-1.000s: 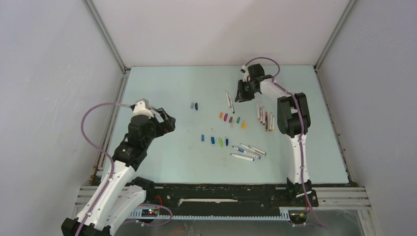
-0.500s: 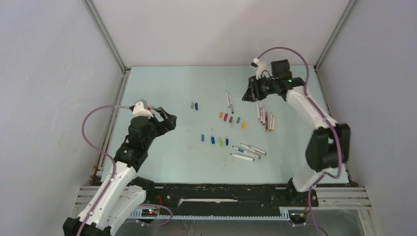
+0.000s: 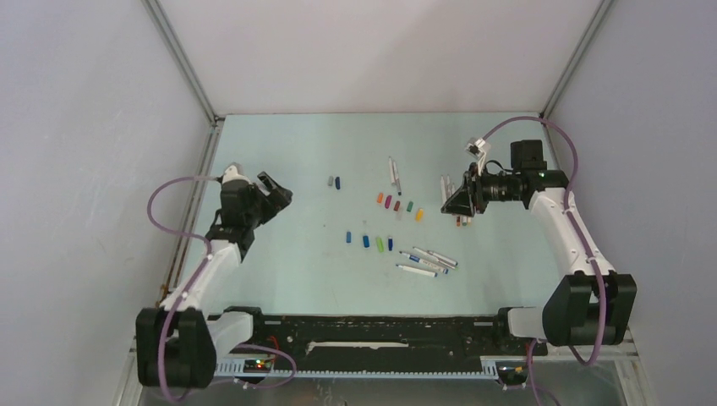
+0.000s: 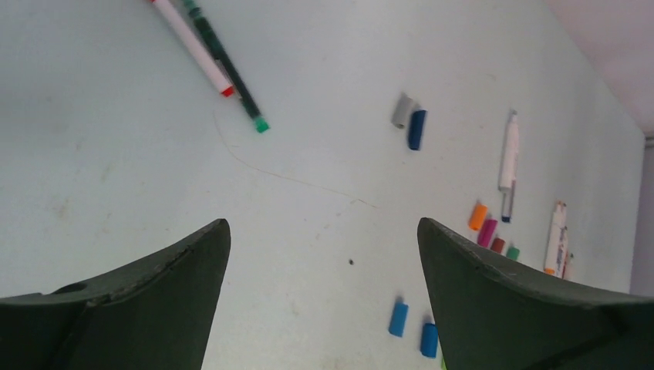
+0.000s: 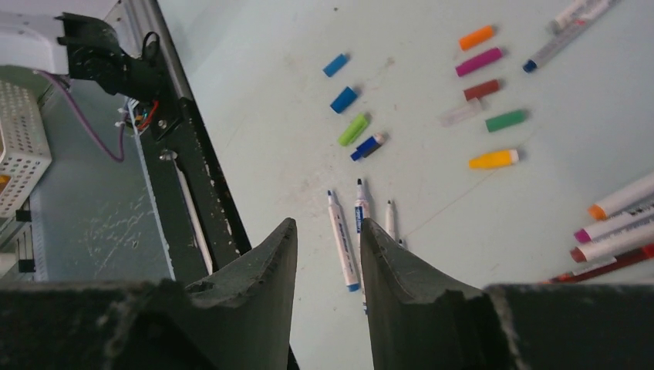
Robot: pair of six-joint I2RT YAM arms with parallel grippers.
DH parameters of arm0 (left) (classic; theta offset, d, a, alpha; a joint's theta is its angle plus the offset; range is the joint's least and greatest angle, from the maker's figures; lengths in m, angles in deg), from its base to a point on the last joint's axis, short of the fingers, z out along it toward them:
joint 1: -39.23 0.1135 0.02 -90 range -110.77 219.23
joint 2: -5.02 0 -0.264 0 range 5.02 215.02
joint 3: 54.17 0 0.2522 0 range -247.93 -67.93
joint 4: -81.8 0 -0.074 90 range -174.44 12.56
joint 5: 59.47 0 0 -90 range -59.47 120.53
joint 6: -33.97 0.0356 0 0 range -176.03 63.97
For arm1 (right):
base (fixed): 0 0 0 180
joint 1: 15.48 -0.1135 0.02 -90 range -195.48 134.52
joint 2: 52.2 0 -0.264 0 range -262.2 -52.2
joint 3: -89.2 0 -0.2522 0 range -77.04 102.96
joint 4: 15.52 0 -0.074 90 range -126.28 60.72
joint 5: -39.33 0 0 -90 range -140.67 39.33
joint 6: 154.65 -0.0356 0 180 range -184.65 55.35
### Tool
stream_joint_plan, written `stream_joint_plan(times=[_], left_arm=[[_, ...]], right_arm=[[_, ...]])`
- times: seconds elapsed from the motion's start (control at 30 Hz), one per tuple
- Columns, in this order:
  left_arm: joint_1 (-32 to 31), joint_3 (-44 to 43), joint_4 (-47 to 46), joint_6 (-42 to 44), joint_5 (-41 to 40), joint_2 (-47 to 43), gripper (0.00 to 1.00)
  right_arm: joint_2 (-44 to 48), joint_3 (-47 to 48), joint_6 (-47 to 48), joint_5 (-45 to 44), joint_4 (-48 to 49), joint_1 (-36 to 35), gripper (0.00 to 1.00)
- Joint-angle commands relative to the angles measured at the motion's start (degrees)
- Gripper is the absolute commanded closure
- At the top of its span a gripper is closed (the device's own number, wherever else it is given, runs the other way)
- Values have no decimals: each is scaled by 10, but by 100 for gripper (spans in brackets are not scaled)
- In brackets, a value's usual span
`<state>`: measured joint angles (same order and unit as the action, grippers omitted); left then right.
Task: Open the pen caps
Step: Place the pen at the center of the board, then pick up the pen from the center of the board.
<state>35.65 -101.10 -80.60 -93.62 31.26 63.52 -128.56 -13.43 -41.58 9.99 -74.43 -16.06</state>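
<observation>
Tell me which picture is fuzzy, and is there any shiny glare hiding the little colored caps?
Top external view: soft, even light, no glare, faint shadows; the caps are tiny but their colors show. Left wrist view: the left fingers loom dark and slightly soft-edged, caps sharp. Right wrist view: the right fingers look dark and grainy, caps crisp.

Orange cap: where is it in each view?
Top external: orange cap near picture centre.
Left wrist: orange cap right of centre.
Right wrist: orange cap near the top edge, right of centre.
Shared landmark: magenta cap lying directly beside it.
</observation>
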Motion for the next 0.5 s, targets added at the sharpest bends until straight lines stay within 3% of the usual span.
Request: stream_joint_plan(times=[0.0,0.13,0.23,0.47], left_arm=[[60,-62,-34,-32,60,80,10],[79,-165,84,-25,0,186,23],[78,-266,188,6,-43,275,42],[79,-459,351,47,-72,452,68]], right_arm=[[31,5,36,67,-7,1,62],[40,5,31,65,-9,1,62],[48,5,30,71,-11,1,62],[54,5,30,70,-12,-3,62]])
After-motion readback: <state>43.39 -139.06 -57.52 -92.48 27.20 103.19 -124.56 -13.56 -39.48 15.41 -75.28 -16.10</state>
